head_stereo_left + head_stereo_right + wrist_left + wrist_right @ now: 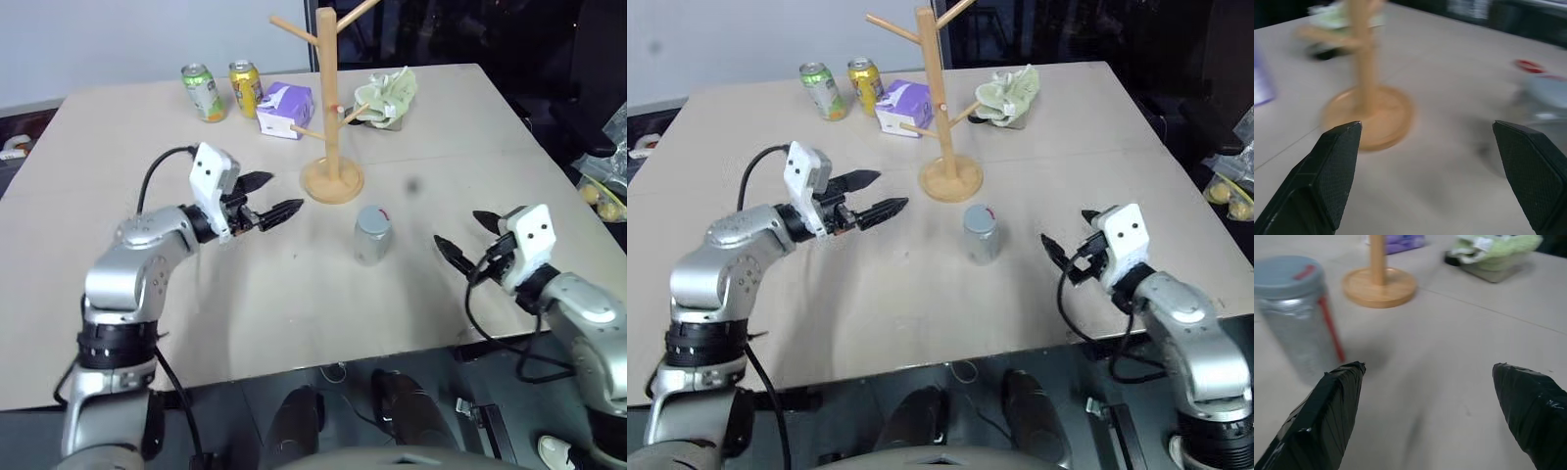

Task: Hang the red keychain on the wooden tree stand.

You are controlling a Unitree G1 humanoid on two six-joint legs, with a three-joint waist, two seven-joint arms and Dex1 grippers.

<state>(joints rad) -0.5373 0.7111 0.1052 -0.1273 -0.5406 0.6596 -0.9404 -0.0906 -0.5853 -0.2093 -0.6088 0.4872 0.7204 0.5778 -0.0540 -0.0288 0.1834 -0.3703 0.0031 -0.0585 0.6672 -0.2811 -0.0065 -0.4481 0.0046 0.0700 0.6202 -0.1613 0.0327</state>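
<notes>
Spreading wide and holding nothing: left gripper [266, 199] at centre left, right gripper [464, 235] at lower right. Standing between them, silver metal canister [372, 235], thin red keychain [1328, 324] hanging down it. Rising at top centre, pale wooden tree stand [330, 108].

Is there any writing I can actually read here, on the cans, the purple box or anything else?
None can be read.
Green can: printing too small to read.
Yellow can: printing too small to read.
Purple box: white markings, too blurred to read.
Silver canister: a red mark on the lid, no letters to make out.
</notes>
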